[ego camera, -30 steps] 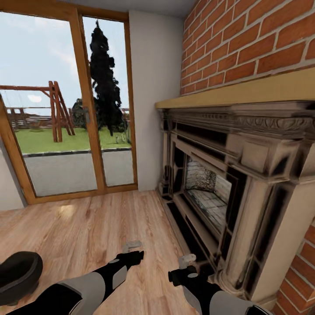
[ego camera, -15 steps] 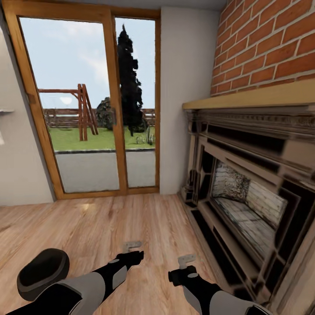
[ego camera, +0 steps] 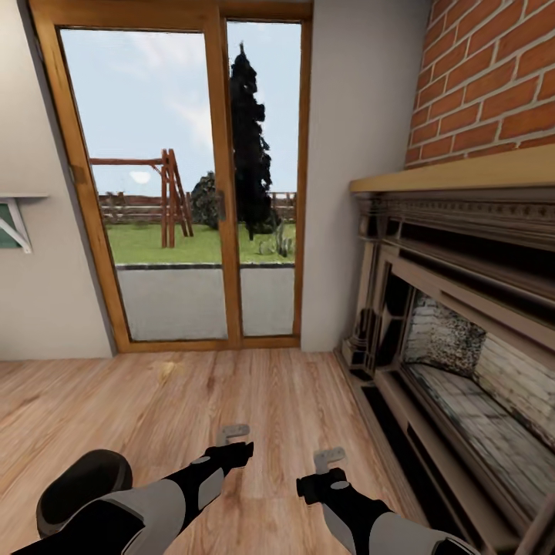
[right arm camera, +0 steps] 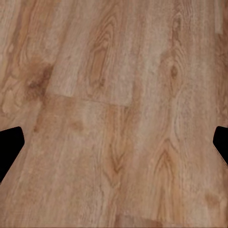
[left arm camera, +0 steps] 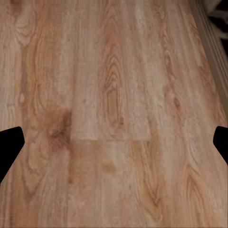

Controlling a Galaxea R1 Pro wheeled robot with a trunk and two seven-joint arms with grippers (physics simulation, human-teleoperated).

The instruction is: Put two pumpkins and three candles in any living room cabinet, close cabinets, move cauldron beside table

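Both grippers hang low over the wooden floor (ego camera: 254,393) with nothing between their fingers: the left gripper (ego camera: 233,433) and the right gripper (ego camera: 330,459) each have their jaws spread wide, and in both wrist views the dark fingertips sit at opposite edges with bare planks between them.

Largest in the head view is the glazed door (ego camera: 185,181) with its orange wood frame, looking out on grass, a swing frame and a dark tree. To the right stands the fireplace (ego camera: 462,308) — dark ornate surround, pale mantel shelf, red brick wall (ego camera: 501,77) above.

The cauldron (ego camera: 81,484), black and round, rests on the floor at the lower left of the head view, beside the left forearm and behind the left gripper, clear of its fingers.

No writing or labels can be read anywhere.
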